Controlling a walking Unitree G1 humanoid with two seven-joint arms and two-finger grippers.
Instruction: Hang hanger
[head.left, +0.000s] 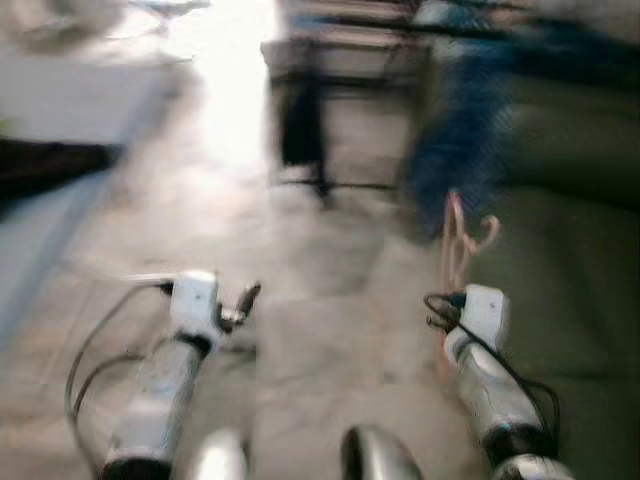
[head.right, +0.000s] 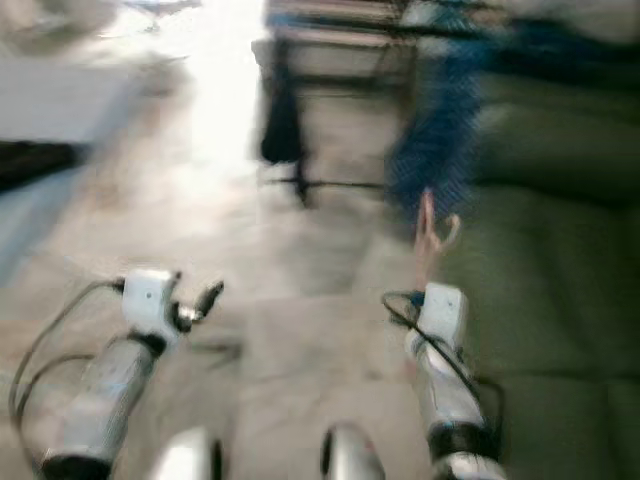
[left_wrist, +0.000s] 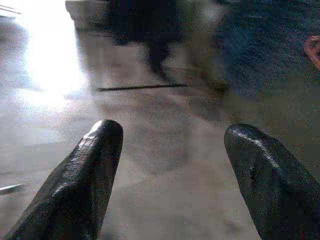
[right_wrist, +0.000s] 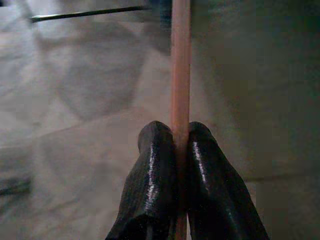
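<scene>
- The right gripper (right_wrist: 177, 142) is pinching the pink hanger (right_wrist: 180, 65) on a thin straight bar, both black fingers (right_wrist: 150, 170) pressing flat against it.
- Risk, as judged: the hold is sitting on one narrow bar, so the hanger could be swivelling or sliding in the pinch while the robot is walking; the blurred head views suggest the body is moving.
- Risk, as judged: the hanger's hook (head.left: 487, 232) is standing clear above the wrist, and it could be catching on the blue garment (head.left: 455, 150) hanging just ahead instead of reaching the rack.
- The right arm (head.left: 490, 385) is reaching forward and low, wrist holding the hanger upright in front of the green surface (head.left: 570, 300).
- The left gripper (left_wrist: 170, 150) is carrying nothing, its fingers standing spread wide over the pale floor (left_wrist: 165, 200).
- The left arm (head.left: 165, 385) is extending forward alongside, idle.
- A dark rack (head.left: 320, 100) is standing well ahead, too blurred to detail; a bad approach line would be leaving the rail out of reach.
</scene>
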